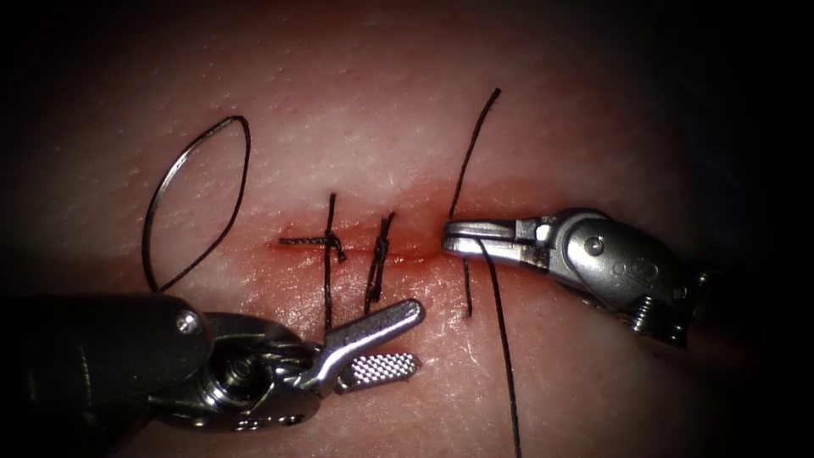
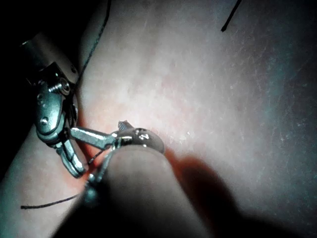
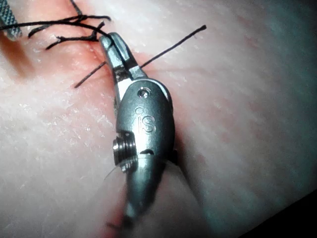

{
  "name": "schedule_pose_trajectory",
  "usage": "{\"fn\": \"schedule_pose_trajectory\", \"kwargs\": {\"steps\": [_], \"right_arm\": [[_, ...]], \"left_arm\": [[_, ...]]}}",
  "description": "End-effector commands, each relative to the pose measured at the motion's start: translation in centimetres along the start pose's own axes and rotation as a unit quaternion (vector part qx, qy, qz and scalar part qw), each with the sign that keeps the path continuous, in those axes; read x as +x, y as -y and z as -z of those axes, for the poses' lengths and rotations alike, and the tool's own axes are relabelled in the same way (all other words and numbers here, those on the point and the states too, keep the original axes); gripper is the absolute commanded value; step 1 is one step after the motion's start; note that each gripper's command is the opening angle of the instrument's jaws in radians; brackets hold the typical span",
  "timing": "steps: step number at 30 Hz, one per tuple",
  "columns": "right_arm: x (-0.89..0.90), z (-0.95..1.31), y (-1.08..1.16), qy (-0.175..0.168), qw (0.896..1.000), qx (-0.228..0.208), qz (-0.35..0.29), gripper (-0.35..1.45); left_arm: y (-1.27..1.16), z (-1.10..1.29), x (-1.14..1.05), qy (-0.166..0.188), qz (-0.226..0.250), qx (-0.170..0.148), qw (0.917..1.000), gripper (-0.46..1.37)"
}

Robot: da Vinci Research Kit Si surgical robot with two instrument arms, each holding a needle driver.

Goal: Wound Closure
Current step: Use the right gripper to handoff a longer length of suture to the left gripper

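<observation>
Left tool (image 1: pixel 386 343) sits with jaws apart, holding nothing, just below the cut (image 1: pixel 356 246). Right tool (image 1: pixel 449 237) is clamped on the thread (image 1: pixel 500 322) at the cut's right end. Needle (image 1: pixel 170 182) lies free on the tissue (image 1: pixel 551 127), upper left, nearer the left tool.

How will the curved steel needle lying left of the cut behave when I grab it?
Likely stiff: the curved steel needle holds an even arc on the tissue. Thin and smooth, it may swivel in a grip. The trailing black thread looks slack. Now the left tool is open, empty; the right tool shut on thread.
</observation>
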Motion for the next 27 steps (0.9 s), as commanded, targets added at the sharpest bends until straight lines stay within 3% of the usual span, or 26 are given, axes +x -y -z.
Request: {"fn": "schedule_pose_trajectory", "kwargs": {"steps": [1,7,19,27], "right_arm": [[0.0,0.0,0.0,0.0,1.0,-0.003,0.0,-0.35],[-0.01,-0.01,-0.01,0.001,1.0,-0.004,0.0,-0.35],[-0.12,-0.04,0.01,0.002,1.0,-0.005,0.007,-0.35],[-0.15,-0.08,0.03,0.002,1.0,-0.006,0.009,-0.35]], "left_arm": [[-0.03,-0.01,0.01,-0.001,0.0,-0.003,1.0,0.76],[-0.19,-0.11,0.21,-0.011,0.008,-0.004,0.9999,0.79],[-0.04,-0.08,0.68,-0.018,0.014,-0.006,0.9997,0.88],[-0.03,-0.11,0.78,-0.022,0.015,-0.006,0.9996,0.88]]}}
